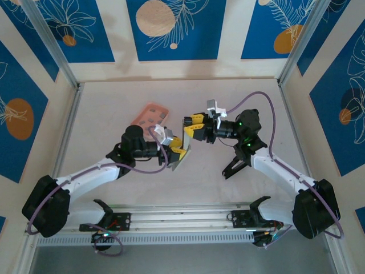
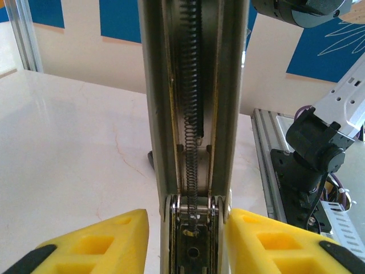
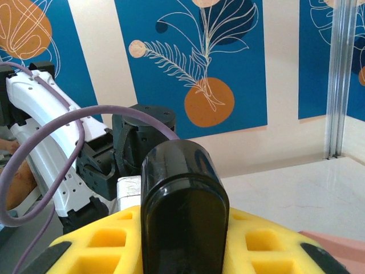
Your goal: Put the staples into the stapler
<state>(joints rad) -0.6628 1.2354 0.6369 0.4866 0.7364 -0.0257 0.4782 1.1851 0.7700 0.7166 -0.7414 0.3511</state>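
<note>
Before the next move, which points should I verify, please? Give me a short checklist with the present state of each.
1. Right tool clamped on the black top arm of the stapler: ok.
2. Stapler opened, metal channel and its spring exposed: ok.
3. Left tool firm on the channel: cannot tell; its fingers flank it closely.
4. Staples held by a tool: not ok; they lie on the pink tray.
5. A tool free to fetch them: not ok; both are at the stapler.
</note>
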